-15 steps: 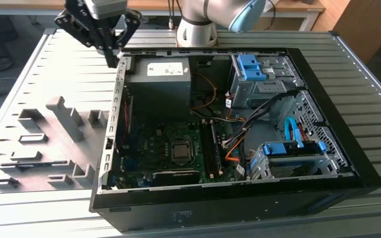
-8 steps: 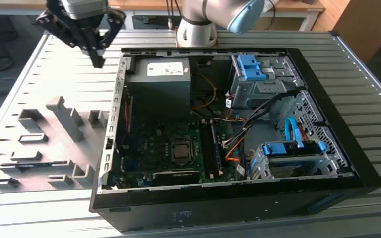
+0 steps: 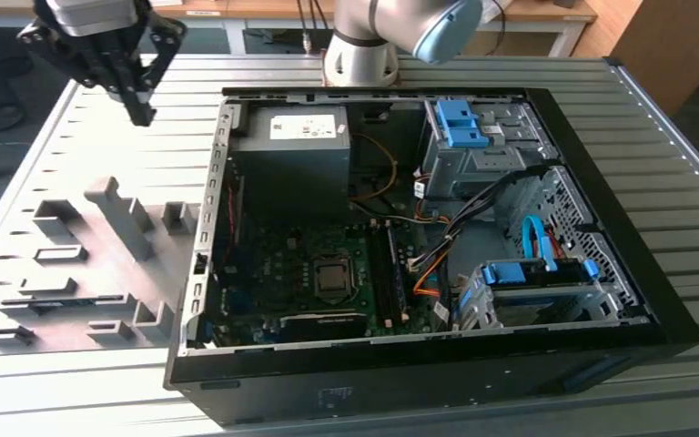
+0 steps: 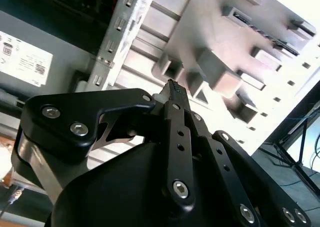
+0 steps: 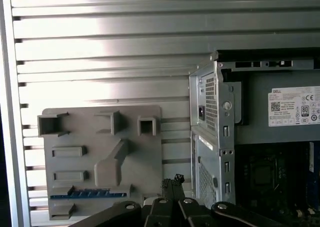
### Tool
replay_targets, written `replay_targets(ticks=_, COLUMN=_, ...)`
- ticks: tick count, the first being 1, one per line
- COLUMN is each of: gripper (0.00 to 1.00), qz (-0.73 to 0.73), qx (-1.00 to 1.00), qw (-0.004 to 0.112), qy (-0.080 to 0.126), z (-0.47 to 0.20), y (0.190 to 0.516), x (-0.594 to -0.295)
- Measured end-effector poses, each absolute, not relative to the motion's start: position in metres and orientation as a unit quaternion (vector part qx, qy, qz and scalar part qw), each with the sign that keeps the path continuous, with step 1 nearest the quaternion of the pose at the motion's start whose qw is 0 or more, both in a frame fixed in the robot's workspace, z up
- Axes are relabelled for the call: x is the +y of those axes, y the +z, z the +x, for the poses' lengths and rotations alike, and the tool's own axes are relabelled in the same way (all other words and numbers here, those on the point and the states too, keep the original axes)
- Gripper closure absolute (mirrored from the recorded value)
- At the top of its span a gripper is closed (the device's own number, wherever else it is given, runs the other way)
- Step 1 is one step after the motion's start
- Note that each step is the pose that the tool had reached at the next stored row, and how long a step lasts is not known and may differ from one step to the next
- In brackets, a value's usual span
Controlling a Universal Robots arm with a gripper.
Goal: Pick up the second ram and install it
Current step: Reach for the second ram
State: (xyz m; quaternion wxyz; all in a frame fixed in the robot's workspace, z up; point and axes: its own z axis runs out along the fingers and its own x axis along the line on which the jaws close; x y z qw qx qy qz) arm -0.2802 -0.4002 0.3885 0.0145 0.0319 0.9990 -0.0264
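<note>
My black gripper (image 3: 143, 114), pressed together and empty, hangs well above the grey moulded fixture plate (image 5: 102, 162); I'd square to its seemingly slotted slim blue-green ram stick (image 5: 87, 193).

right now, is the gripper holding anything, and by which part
Nothing. The gripper is shut and empty, up over the table; the ram lies in the grey fixture.

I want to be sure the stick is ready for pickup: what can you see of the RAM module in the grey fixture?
The RAM stick is a slim, long blue circuit board with a row of paler patches along it. It sits lengthwise in a slot near one edge of the grey fixture plate, which lies on the slatted table beside the open computer case. Only the fixture touches it. The gripper, shut and empty, hangs apart from it.
</note>
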Motion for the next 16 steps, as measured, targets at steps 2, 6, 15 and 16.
replay_targets(ticks=2, gripper=0.90, qz=0.032, qx=0.999, qw=0.014, qy=-0.026, z=-0.287, y=0.388, x=-0.400)
replay_targets(ticks=6, gripper=0.90, qz=0.032, qx=0.999, qw=0.014, qy=-0.026, z=-0.297, y=0.388, x=-0.400)
replay_targets(ticks=15, gripper=0.90, qz=0.032, qx=0.999, qw=0.014, qy=-0.026, z=-0.320, y=0.387, x=-0.400)
replay_targets(ticks=16, gripper=0.90, qz=0.032, qx=0.999, qw=0.014, qy=-0.026, z=-0.322, y=0.387, x=-0.400)
